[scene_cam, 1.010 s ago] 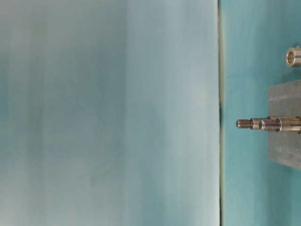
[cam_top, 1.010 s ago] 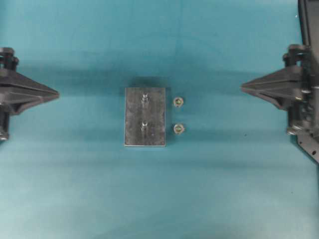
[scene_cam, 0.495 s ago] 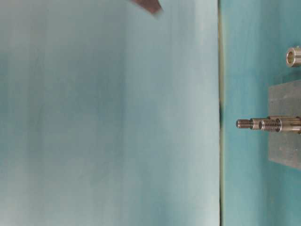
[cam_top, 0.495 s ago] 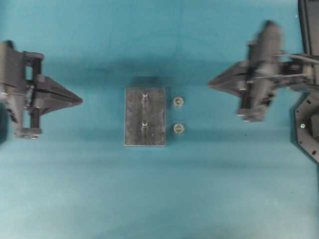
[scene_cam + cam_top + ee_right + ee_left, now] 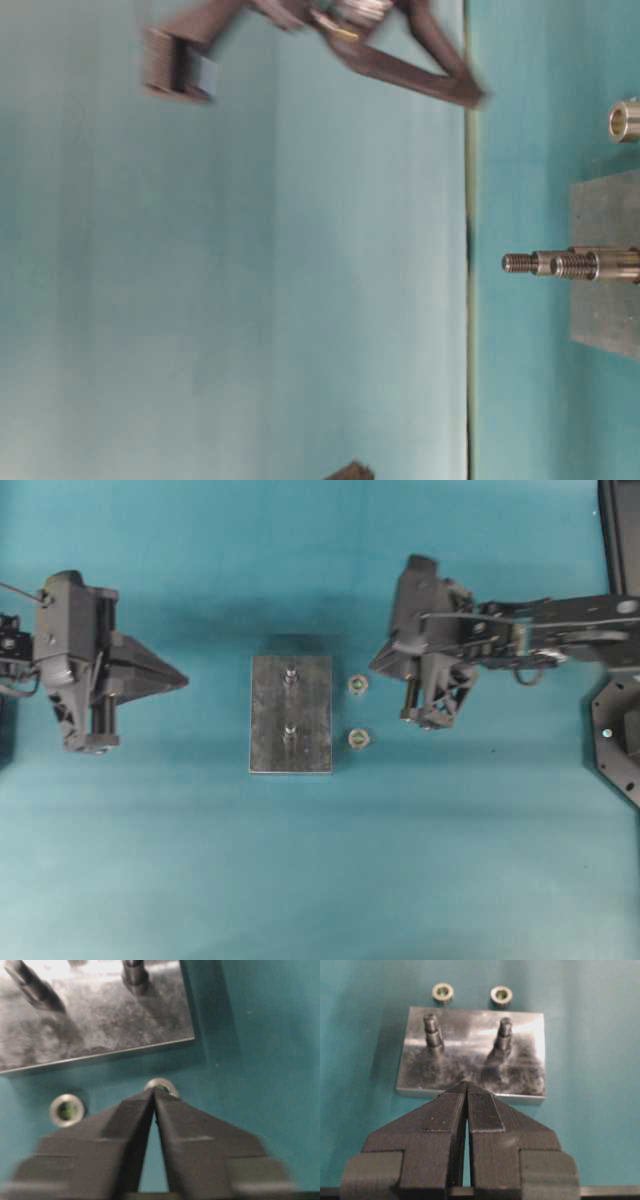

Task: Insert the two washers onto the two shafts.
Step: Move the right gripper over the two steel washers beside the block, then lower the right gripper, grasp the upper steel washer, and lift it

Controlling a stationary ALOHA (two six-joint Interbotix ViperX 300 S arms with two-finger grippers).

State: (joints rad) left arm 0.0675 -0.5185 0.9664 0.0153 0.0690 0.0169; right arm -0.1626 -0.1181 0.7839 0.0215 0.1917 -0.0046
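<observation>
Plate (image 5: 290,715): lies flat mid-table between the arms, so both can reach it.
Shafts: two, far shaft (image 5: 290,676) and near shaft (image 5: 289,731), upright on the plate, both bare; upright posts let a washer drop on from above.
Washers: far washer (image 5: 358,685) and near washer (image 5: 358,739) lie flat on the table just beside the plate's right edge, each level with a shaft, apart from the plate. Neither is picked up yet.
Right gripper (image 5: 377,664): hovers near the far washer, on the washers' side, probably lining up to pick one; its wrist view shows the tips nearly together with a thin gap behind them, holding nothing.
Left gripper (image 5: 183,680): points at the plate from the left, well apart; jaws pressed together, empty, likely waiting to steady the plate.
</observation>
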